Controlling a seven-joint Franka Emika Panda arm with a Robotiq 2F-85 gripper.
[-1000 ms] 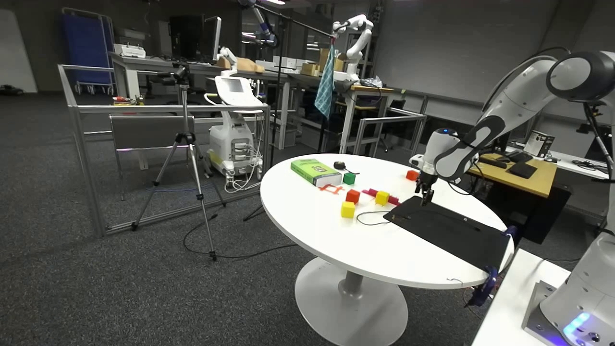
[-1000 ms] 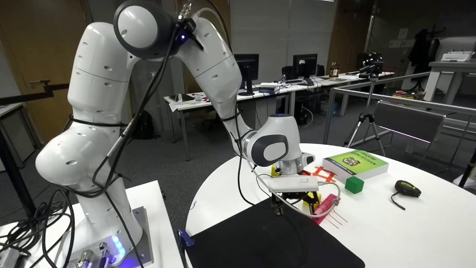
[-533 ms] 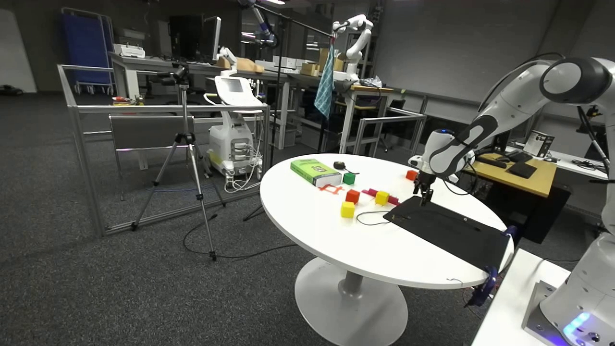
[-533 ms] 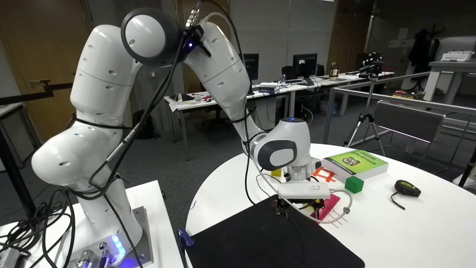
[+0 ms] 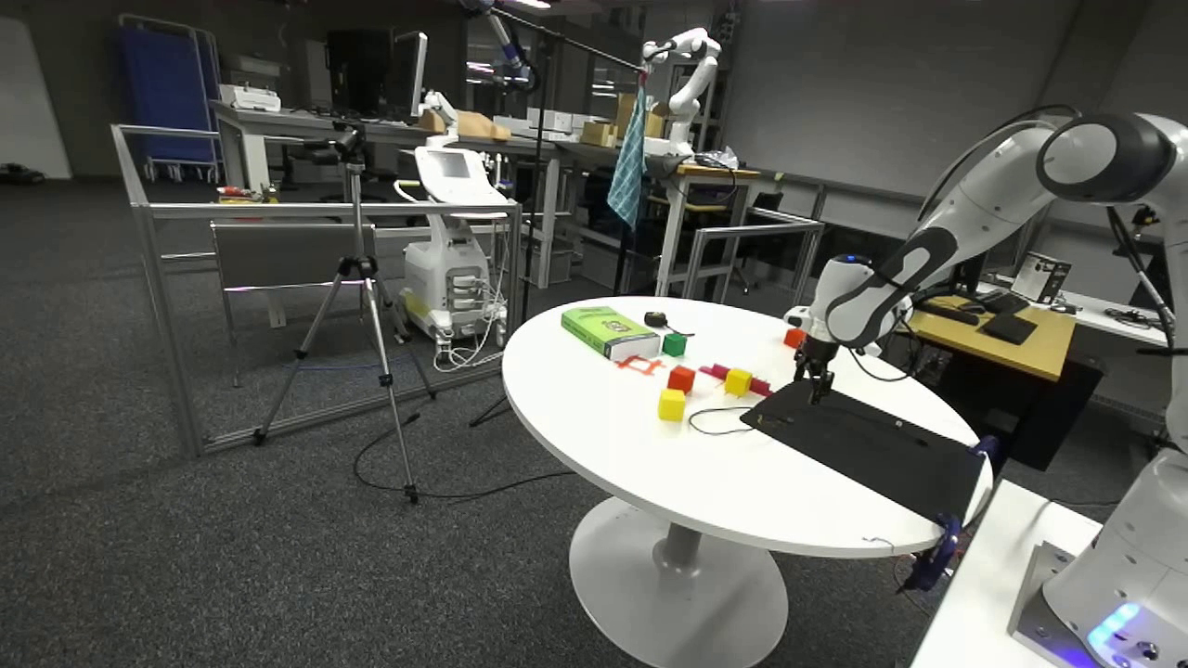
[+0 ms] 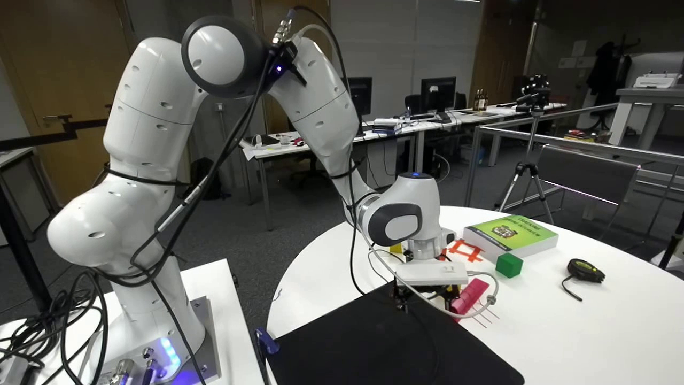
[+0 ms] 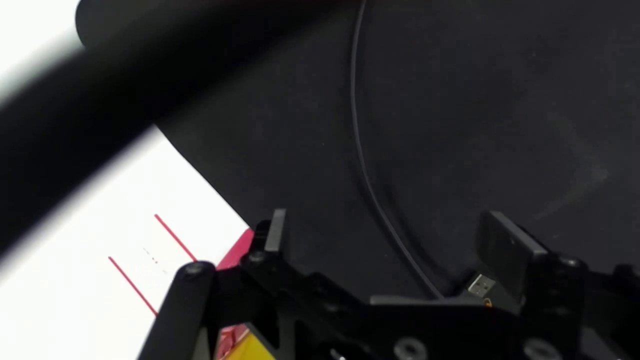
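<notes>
Dark cable (image 7: 358, 140) curving down the centre of the wrist view across the black mat (image 7: 500, 100), your hand (image 7: 387, 230) spread above it, pinching nothing; best to square the gap over it, descend gently and spare the USB plug (image 7: 481, 285) at lower right

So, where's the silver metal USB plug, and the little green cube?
Silver metal USB plug (image 7: 481, 285): in the wrist view, on its shell.
Little green cube (image 6: 508, 266): in an exterior view, on its visible middle.
</notes>
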